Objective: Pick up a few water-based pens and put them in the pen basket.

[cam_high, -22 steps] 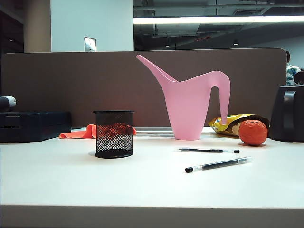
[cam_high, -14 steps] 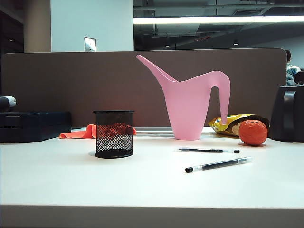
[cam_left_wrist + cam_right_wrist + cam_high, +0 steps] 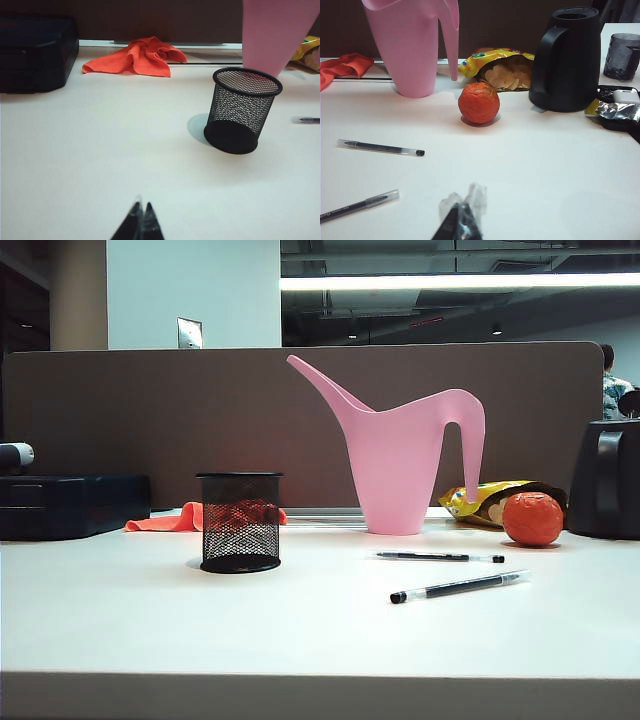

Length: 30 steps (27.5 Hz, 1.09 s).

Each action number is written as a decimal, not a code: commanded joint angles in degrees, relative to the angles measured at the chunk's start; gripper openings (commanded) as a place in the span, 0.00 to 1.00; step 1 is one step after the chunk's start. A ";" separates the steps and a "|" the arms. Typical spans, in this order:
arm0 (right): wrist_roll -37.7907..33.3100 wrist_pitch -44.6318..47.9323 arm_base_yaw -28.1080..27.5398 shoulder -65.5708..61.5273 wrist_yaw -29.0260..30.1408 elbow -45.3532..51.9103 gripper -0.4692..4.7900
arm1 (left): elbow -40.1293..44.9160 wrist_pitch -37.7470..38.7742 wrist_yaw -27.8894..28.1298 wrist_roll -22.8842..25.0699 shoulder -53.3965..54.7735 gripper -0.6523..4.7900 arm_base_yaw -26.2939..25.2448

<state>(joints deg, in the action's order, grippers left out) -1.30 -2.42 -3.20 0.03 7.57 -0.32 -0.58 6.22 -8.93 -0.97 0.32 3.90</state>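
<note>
Two water-based pens with clear barrels lie on the white table, one farther back (image 3: 440,557) (image 3: 381,147) and one nearer (image 3: 458,586) (image 3: 359,205). The pen basket (image 3: 240,522) (image 3: 242,110), a black mesh cup, stands upright and empty to their left. My left gripper (image 3: 141,207) is shut with nothing in it, well short of the basket. My right gripper (image 3: 462,210) is shut too, its tips wrapped in clear film, and sits back from both pens. Neither arm shows in the exterior view.
A pink watering can (image 3: 400,460) stands behind the pens. Right of it are an orange ball (image 3: 532,518), an open snack bag (image 3: 502,70), a black jug (image 3: 567,60) and a grey cup (image 3: 622,56). An orange cloth (image 3: 137,56) and black box (image 3: 37,52) sit back left.
</note>
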 commanded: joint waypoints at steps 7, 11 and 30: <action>-9.68 -4.35 0.15 -0.09 0.24 -6.93 0.08 | -0.11 -0.72 -0.26 0.09 0.04 0.11 -0.02; -9.73 -10.58 0.15 -0.13 3.98 -11.80 0.08 | -0.11 -0.72 -0.26 0.09 0.04 0.11 -0.02; -17.70 -15.74 0.85 -23.98 16.85 -24.24 0.09 | -0.11 -0.68 -0.26 0.09 0.04 0.11 -0.02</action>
<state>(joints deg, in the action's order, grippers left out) -19.44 -19.00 -2.83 -22.61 24.14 -23.57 -0.58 6.24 -8.93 -0.97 0.32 3.90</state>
